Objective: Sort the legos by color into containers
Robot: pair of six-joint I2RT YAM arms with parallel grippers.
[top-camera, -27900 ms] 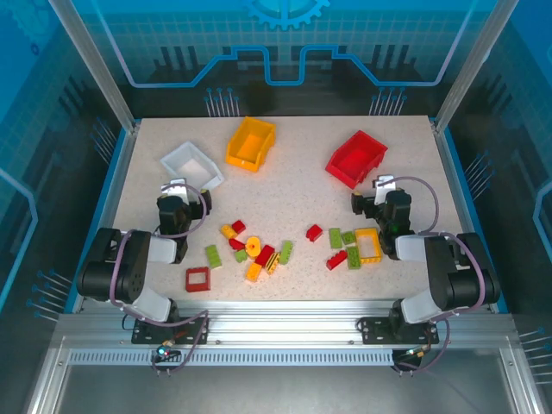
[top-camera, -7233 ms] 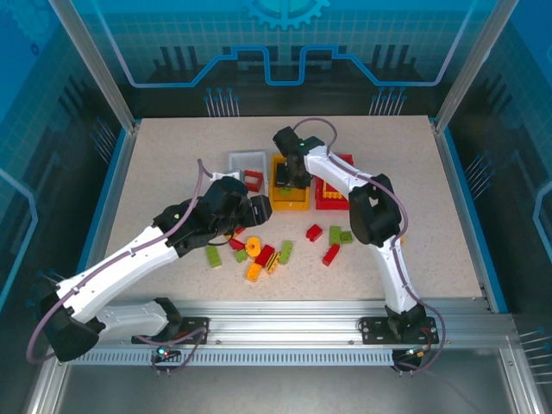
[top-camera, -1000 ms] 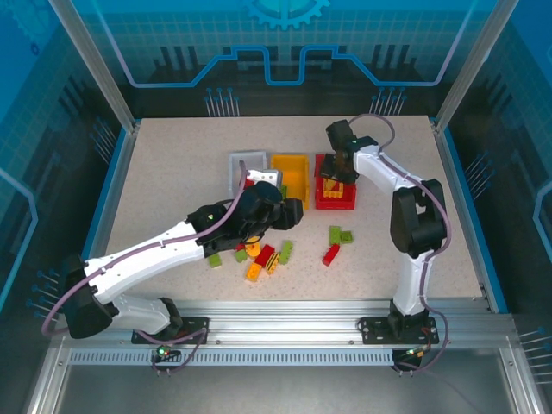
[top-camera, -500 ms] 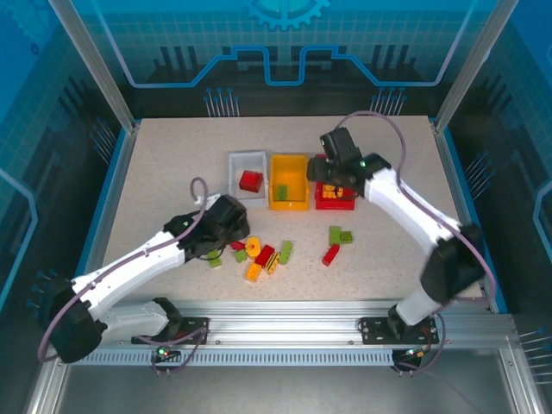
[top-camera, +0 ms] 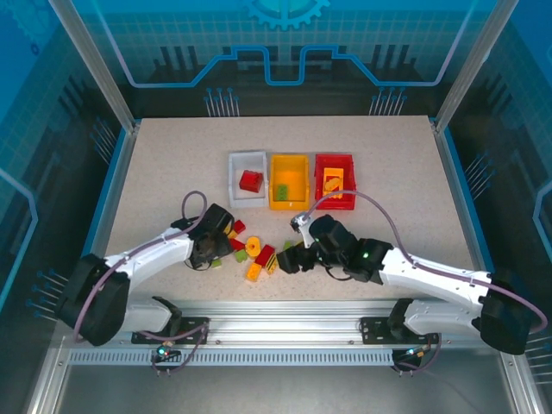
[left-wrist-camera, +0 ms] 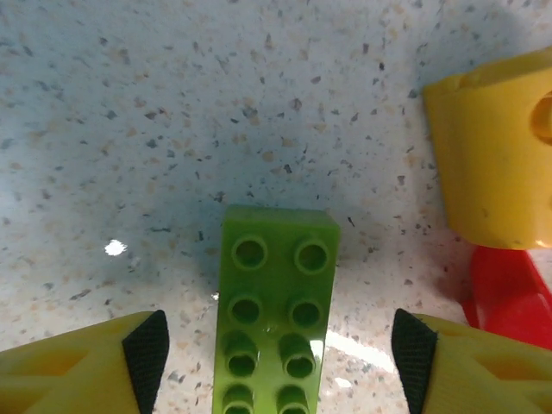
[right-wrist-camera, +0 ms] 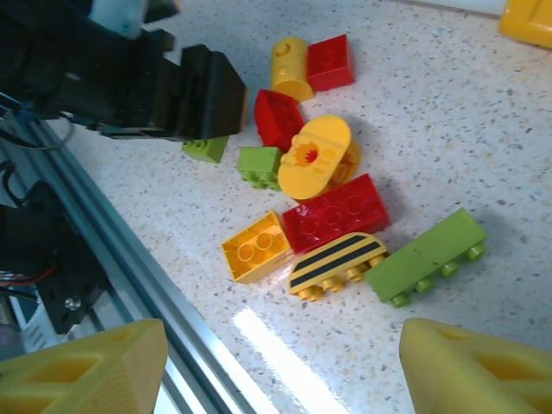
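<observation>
On the speckled table (top-camera: pixel 155 172), near its front edge, we see the green brick (left-wrist-camera: pixel 276 259) lying between the wide-open fingers of our left gripper (left-wrist-camera: pixel 280 345), its long side running along them, and the right gripper (right-wrist-camera: pixel 280 349) is wide open too.

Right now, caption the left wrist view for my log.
Open left tool straddling a light green brick on the speckled table, yellow piece nearby.

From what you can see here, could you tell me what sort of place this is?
Probably a robotics lab test cell: a speckled table enclosed by clear blue-lit panels on an aluminium frame, with toy bricks and three small bins staged for sorting.
</observation>
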